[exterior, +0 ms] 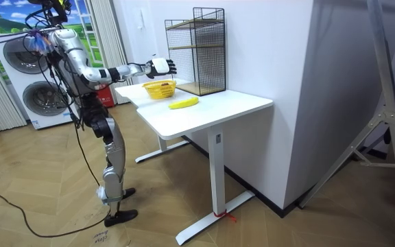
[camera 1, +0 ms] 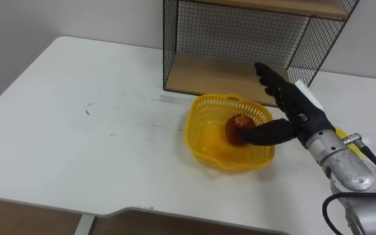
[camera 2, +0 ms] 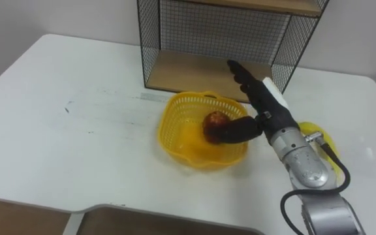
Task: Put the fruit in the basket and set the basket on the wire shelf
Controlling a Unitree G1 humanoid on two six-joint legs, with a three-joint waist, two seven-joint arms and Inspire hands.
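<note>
The round, dark red fruit (camera 1: 239,124) lies inside the yellow plastic lattice basket (camera 1: 204,111), just right of the basket's middle. The right robot hand (camera 1: 300,109) hangs over the right rim of that basket. Its fingers (camera 1: 269,79) are straight and spread, pointing away from the robot above the rim, while the dark thumb (camera 1: 266,134) is held above the basket, clear of the fruit, so nothing is actually gripped. The basket stands upright on the white desk (camera 1: 77,130), a little right of the middle. Just behind the basket is the black wire shelf with wooden boards (camera 1: 240,32), its lower board level with the desk top and close to the basket's far rim. A yellow banana (exterior: 184,103) lies on the desk just beside the basket, on the side towards the room view's right. From across the room, the robot stands upright at the desk's end nearest the basket, with one arm stretched out over it.
</note>
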